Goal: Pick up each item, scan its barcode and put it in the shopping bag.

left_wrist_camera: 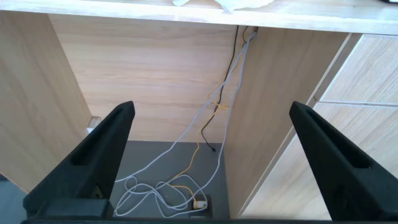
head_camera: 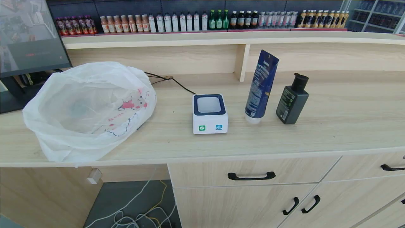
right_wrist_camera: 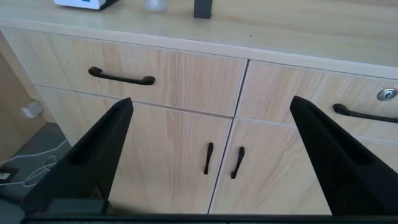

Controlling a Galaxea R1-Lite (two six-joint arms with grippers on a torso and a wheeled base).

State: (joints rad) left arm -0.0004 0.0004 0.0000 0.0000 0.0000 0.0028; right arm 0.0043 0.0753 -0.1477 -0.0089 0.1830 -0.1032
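Observation:
A tall blue tube [head_camera: 261, 86] stands cap-down on the wooden counter [head_camera: 332, 126], right of a white barcode scanner [head_camera: 209, 113] with a dark-rimmed window. A dark green pump bottle [head_camera: 292, 99] stands just right of the tube. A white plastic shopping bag [head_camera: 88, 107] lies open on the counter's left side. My left gripper [left_wrist_camera: 208, 155] hangs open below the counter, facing the alcove with cables. My right gripper [right_wrist_camera: 211, 155] is open too, low in front of the drawers [right_wrist_camera: 186, 81]; the bases of the scanner [right_wrist_camera: 84, 3], tube [right_wrist_camera: 155, 5] and bottle [right_wrist_camera: 202, 9] peek above.
A monitor [head_camera: 28, 34] stands at the far left behind the bag. The scanner's cable [head_camera: 172, 80] runs back across the counter. A raised shelf [head_camera: 221, 39] with a divider backs the counter. Loose cables [left_wrist_camera: 186, 186] lie on the floor under it.

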